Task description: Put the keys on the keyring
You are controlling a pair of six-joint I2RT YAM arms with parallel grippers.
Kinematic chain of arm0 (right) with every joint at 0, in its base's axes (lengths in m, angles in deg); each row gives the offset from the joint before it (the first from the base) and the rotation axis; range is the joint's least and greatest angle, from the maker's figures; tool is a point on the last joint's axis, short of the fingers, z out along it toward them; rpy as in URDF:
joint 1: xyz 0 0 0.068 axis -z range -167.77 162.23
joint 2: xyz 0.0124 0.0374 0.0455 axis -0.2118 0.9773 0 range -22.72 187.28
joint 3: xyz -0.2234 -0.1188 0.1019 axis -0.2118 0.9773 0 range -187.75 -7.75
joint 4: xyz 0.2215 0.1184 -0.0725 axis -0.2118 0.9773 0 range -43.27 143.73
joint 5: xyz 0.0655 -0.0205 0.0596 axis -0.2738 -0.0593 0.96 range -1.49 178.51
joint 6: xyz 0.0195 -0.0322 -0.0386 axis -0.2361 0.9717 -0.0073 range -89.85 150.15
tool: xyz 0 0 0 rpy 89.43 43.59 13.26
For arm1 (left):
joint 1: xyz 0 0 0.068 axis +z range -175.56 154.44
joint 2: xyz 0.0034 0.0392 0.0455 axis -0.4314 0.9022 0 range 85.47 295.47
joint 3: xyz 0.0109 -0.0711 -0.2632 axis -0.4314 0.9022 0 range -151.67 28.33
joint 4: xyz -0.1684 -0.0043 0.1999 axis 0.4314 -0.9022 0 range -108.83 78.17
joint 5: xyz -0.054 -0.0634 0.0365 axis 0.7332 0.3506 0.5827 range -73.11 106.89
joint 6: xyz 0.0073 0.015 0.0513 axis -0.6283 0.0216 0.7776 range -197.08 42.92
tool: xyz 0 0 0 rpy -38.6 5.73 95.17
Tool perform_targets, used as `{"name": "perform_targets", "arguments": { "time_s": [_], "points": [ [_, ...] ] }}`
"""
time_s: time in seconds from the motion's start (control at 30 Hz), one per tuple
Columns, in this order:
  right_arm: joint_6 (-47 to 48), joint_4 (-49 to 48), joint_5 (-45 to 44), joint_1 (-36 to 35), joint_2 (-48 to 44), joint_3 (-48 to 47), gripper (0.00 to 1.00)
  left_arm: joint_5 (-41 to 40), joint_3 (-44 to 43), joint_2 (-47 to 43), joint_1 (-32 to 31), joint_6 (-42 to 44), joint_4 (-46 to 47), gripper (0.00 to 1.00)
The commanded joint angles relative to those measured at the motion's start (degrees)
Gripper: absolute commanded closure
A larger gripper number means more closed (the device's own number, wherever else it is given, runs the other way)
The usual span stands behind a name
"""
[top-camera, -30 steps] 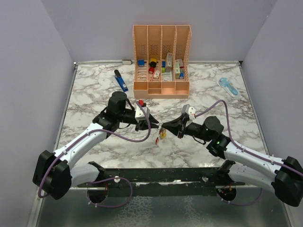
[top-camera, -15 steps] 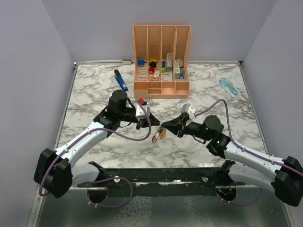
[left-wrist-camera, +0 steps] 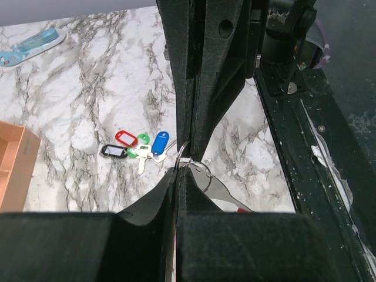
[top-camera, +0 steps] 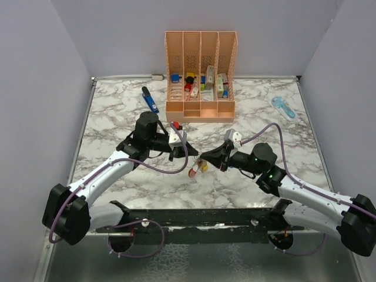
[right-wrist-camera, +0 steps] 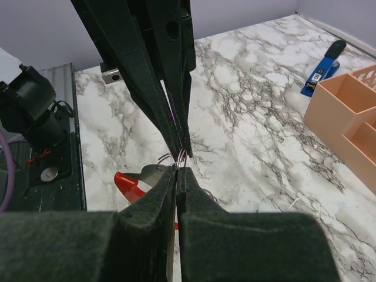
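Note:
My left gripper [top-camera: 191,154] and right gripper [top-camera: 204,157] meet tip to tip above the table's middle. Both are shut on one thin metal ring [left-wrist-camera: 183,154], which also shows in the right wrist view [right-wrist-camera: 180,156]. A smaller ring on it carries a flat grey piece ending in bright red [right-wrist-camera: 132,179]. This is part of the keyring; the rest is hidden. It hangs below the tips [top-camera: 197,169]. A bunch of keys [left-wrist-camera: 138,147] with red, green, blue and black tags lies on the marble beyond my left gripper [left-wrist-camera: 178,170].
A peach desk organizer [top-camera: 201,111] with small items stands at the back centre. A blue pen-like tool [top-camera: 150,101] lies left of it. A pale blue oblong gadget [top-camera: 284,108] lies at the back right. A black rail [top-camera: 200,220] runs along the near edge.
My right gripper stays shut on the ring and my left has closed on it, both at nearly the same spot. The hanging red-and-grey piece has shifted slightly left.

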Motion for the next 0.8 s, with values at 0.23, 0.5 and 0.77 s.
{"name": "perform_targets", "arguments": {
  "time_s": [0.23, 0.5, 0.77],
  "points": [
    [0.22, 6.67, -0.68, -0.03, -0.42, -3.09, 0.74, 2.87, -5.73, -0.48, 0.04, 12.06, -10.65, 1.00],
    [4.80, 16.74, -2.22, -0.04, -2.60, -7.31, 0.75, 1.42, -7.23, -1.05, 0.01, 22.31, -21.22, 1.00],
    [5.87, 22.23, -6.56, -0.07, -1.75, -9.07, 0.76, -2.03, -6.06, -1.28, 0.01, 22.55, -20.91, 1.00]
  ]
}}
